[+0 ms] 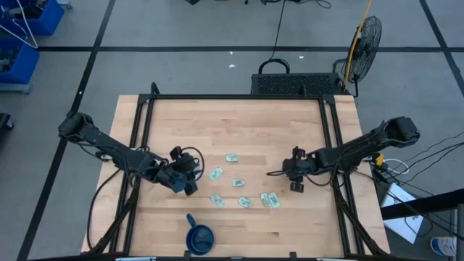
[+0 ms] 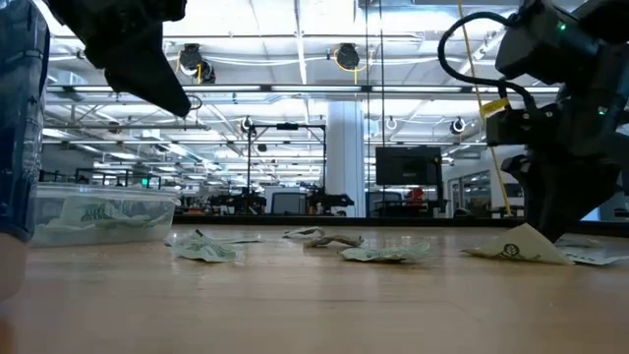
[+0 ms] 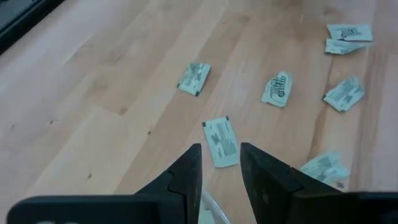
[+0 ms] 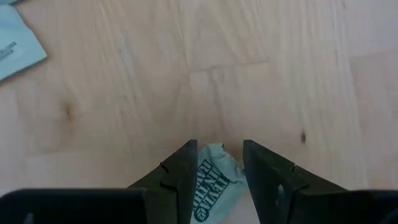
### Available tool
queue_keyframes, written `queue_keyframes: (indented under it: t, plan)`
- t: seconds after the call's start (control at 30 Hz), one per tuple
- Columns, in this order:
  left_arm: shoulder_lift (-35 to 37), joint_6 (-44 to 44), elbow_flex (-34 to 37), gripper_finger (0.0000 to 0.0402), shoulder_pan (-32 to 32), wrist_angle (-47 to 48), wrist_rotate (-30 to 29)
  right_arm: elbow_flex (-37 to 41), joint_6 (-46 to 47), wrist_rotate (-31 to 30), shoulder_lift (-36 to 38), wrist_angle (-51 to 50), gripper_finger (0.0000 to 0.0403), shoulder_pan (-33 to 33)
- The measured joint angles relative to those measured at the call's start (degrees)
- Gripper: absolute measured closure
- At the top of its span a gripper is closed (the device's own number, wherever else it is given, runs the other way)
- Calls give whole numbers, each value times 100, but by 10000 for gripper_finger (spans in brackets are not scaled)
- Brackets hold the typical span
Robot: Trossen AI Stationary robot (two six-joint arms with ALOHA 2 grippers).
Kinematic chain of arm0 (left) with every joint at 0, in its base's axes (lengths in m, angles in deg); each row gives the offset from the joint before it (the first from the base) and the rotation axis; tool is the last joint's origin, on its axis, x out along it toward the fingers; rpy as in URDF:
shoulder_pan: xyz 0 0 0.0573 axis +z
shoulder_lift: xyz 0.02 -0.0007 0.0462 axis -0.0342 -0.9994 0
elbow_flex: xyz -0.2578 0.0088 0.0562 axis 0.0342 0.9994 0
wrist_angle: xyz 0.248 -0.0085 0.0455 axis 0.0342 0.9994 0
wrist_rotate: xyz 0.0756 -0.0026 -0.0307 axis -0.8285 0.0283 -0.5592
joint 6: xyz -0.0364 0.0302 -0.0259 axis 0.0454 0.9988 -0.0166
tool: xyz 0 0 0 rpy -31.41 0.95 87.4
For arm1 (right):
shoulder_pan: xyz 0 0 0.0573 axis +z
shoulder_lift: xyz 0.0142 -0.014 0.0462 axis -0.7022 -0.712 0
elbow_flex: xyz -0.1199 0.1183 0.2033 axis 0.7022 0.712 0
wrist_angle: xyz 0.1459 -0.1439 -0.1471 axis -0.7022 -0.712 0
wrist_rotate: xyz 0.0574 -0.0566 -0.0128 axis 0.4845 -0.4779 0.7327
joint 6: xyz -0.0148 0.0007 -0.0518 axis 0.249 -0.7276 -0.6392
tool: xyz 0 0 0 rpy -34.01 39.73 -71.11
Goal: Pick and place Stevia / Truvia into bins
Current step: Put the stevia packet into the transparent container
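Several pale green and white Stevia sachets lie flat and scattered mid-table [image 1: 238,182], also in the left wrist view [image 3: 221,142]. The clear tub [image 2: 98,211] stands on the table with sachets inside; in the high view my left arm covers it. My left gripper [image 1: 185,180] [image 3: 221,168] hangs open and empty, high above the tub. My right gripper [image 1: 293,181] [image 4: 217,168] is down at the table, right of the sachets, part open around one crumpled sachet [image 4: 211,180]. My right gripper has one Stevia sachet [image 4: 212,177] between its two open fingers, coming from above and pointing down. The paper is buckled between the fingers. In the low view it stands tented, with its lower edge [image 2: 516,254] on the table beside the fingers.
A dark blue cup with a handle [image 1: 199,235] stands near the table's near edge, close to the tub. Black rails [image 1: 141,145] run along the left and right sides. Bare wood lies toward the far edge.
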Motion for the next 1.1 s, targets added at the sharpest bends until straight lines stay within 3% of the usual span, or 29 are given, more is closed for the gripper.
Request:
queue_keyframes:
  t: [0.23, 0.4, 0.73, 0.87, 1.1]
  plan:
    - [0, -30, 0, 286, 100, -104, -28, 8, 175, 320, 647, -366, 282, 5]
    - [0, 4, 0, 286, 164, -267, -24, 98, 784, 316, 837, -1007, 282, 74]
    - [-2, 162, 2, 286, 177, -269, -22, 670, 1092, 256, 859, -390, 285, 111]
    - [-4, 175, 2, 286, 177, -267, -24, 684, 1059, 230, 857, -164, 312, 111]
    - [-4, 216, 4, 286, 177, -271, -26, 715, 730, 318, 816, 641, 395, 106]
